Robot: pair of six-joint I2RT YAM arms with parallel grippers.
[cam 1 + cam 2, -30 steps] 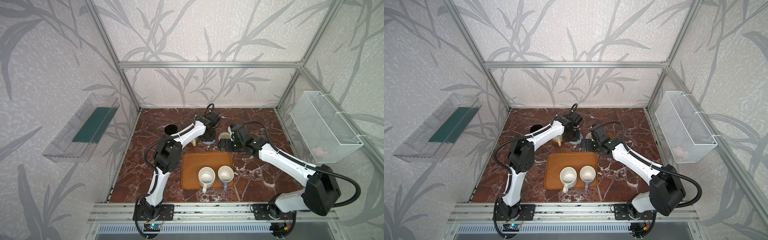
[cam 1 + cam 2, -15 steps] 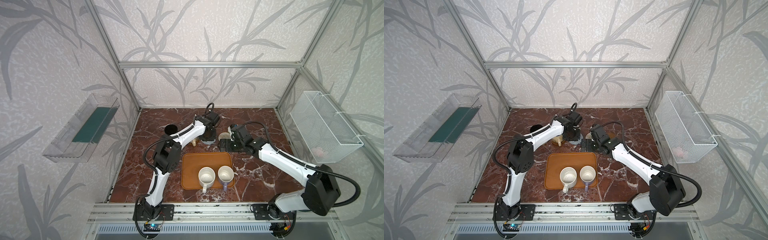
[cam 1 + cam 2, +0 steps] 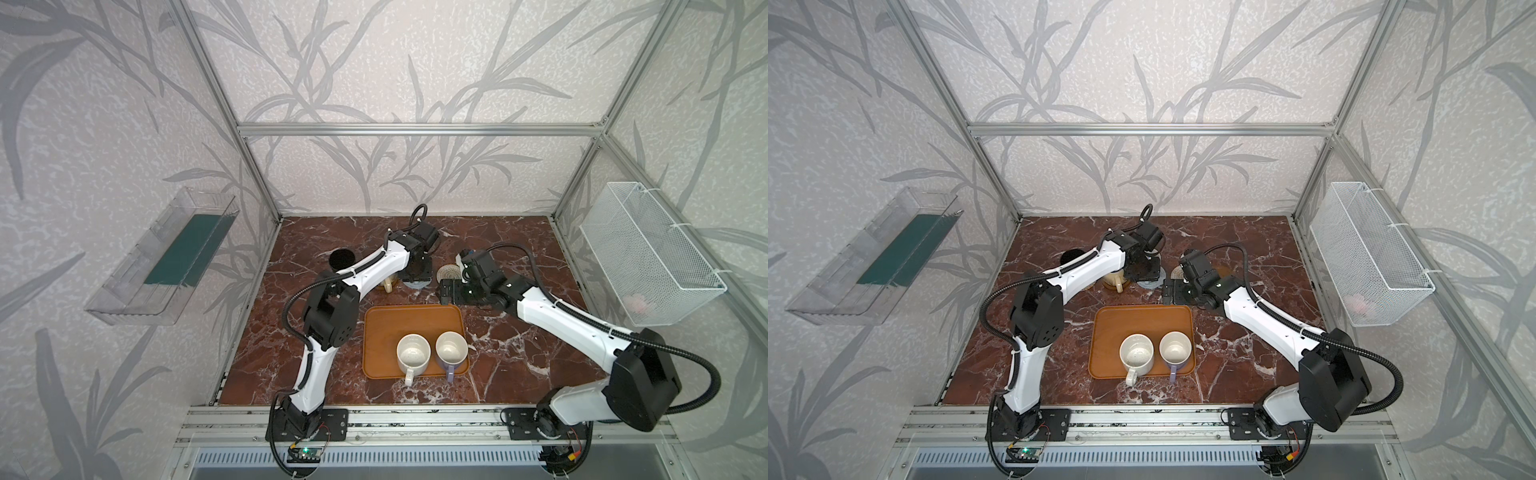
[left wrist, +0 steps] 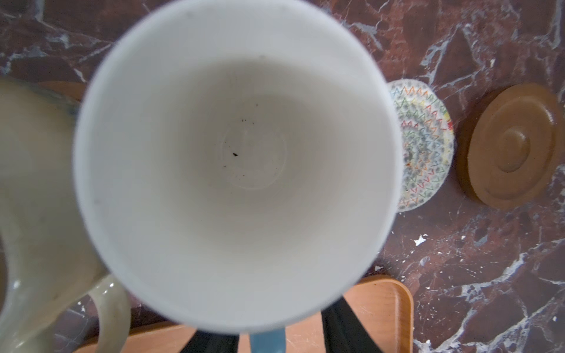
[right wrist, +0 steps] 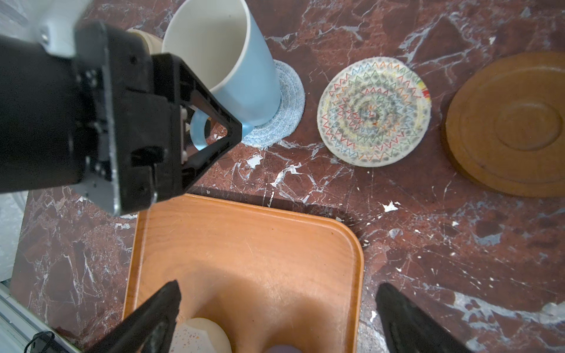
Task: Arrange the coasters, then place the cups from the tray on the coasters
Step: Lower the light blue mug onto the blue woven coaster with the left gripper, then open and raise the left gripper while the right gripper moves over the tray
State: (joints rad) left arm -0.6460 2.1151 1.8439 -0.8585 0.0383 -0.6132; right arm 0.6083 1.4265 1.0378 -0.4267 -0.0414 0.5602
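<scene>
In both top views the flat orange-brown tray [image 3: 384, 328], with rounded corners and a low rim, is lying at 6 o'clock on the veined marble table [image 3: 519, 332]. It is carrying the speckled white mug [image 3: 413, 354] and, just beside that at 3 o'clock, the lavender mug [image 3: 451, 348]. The black mug [image 3: 341, 258] is standing at 10 o'clock of the tray. The left gripper [image 3: 416, 276] is hanging at 12 o'clock and the right gripper [image 3: 447, 293] at 1 o'clock. In the left wrist view the light blue mug [image 4: 235, 122], smooth and white inside, is filling the frame. The black fingers [image 4: 345, 321] are straddling its handle narrowly, with tray showing in each gap, and the glossy cream-yellow mug [image 4: 36, 183] is sitting just beside. In the right wrist view the blue mug is standing on the blue-grey rope coaster [image 5: 287, 101], beside the cream rope coaster [image 5: 374, 111] with its zigzag stitching and the ringed brown saucer coaster [image 5: 507, 122]. The right jaws are gaping wide above the tray.
</scene>
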